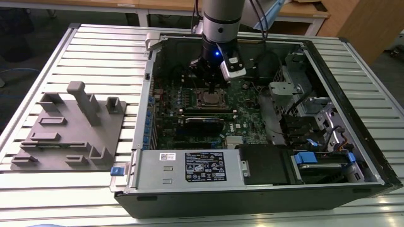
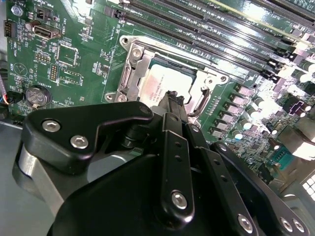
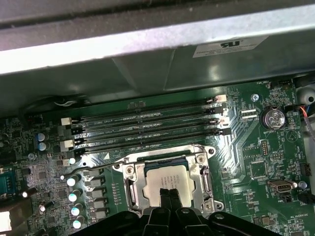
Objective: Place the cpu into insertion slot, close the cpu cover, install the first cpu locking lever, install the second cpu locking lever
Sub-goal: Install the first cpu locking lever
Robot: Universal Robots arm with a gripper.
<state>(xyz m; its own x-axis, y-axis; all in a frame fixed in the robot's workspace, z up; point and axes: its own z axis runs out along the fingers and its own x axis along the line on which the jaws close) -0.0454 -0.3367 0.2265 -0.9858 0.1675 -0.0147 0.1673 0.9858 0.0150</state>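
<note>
The black claw, fingers pinched narrow with nothing between them, stands directly over the dull silver square cpu, which lies flat in the silver-rimmed insertion slot beneath its tips.

The gripper hangs just above the cpu, apparently seated in the insertion slot.

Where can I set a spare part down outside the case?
Free: the slatted table on the far and near sides of the grey fixture. Crowded: inside the case, round the cpu under the gripper.
</note>
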